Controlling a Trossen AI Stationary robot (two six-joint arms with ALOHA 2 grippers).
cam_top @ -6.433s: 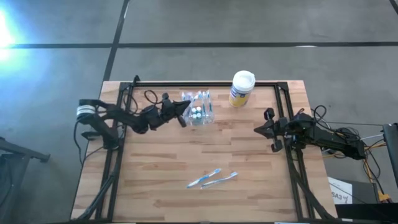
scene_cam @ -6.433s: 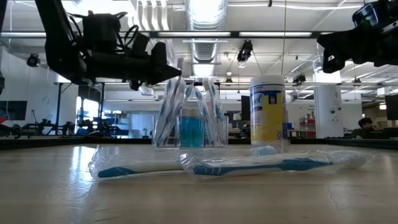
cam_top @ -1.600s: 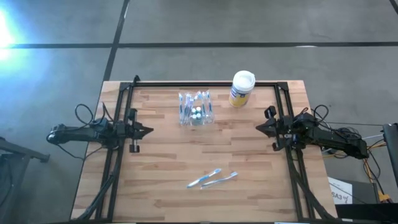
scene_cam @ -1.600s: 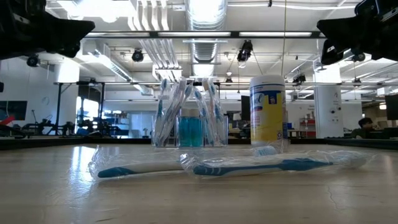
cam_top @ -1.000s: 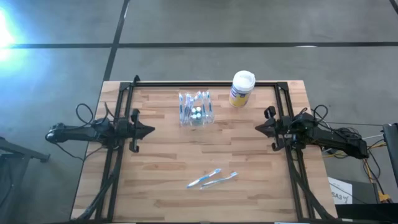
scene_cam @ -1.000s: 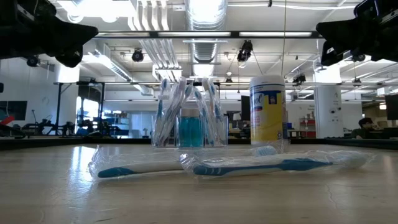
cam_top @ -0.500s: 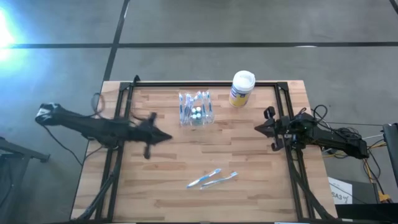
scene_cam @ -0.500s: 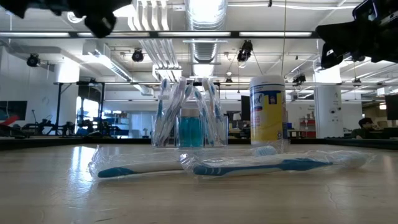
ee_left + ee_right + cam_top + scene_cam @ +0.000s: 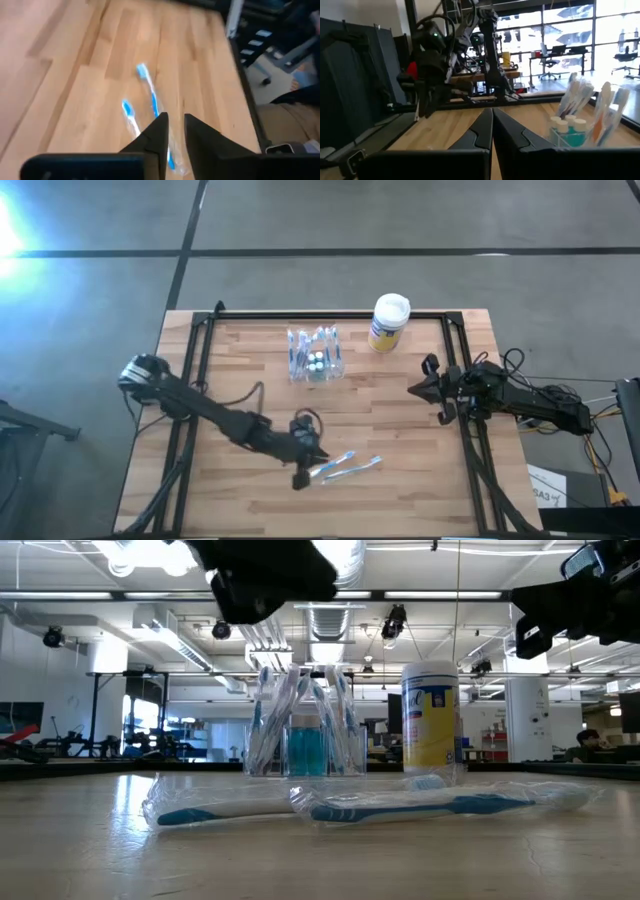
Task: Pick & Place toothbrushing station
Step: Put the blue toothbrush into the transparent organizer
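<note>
The left hand (image 9: 303, 463), fingers slightly parted and holding nothing, hangs lower centre by two wrapped toothbrushes (image 9: 340, 468). They could skid across the bench (image 9: 400, 420). The toothbrushing station (image 9: 315, 354) stands upper centre. The right hand (image 9: 425, 385) waits pressed together, right edge.

The left gripper (image 9: 268, 580) is cut off by the low view's top edge, but its fingers are in sight there. The left wrist view is blurred; the two toothbrushes (image 9: 150, 112) seem wrapped, one running behind the fingers (image 9: 158, 135). The station (image 9: 580, 117) stands near the right wrist picture's edge.
</note>
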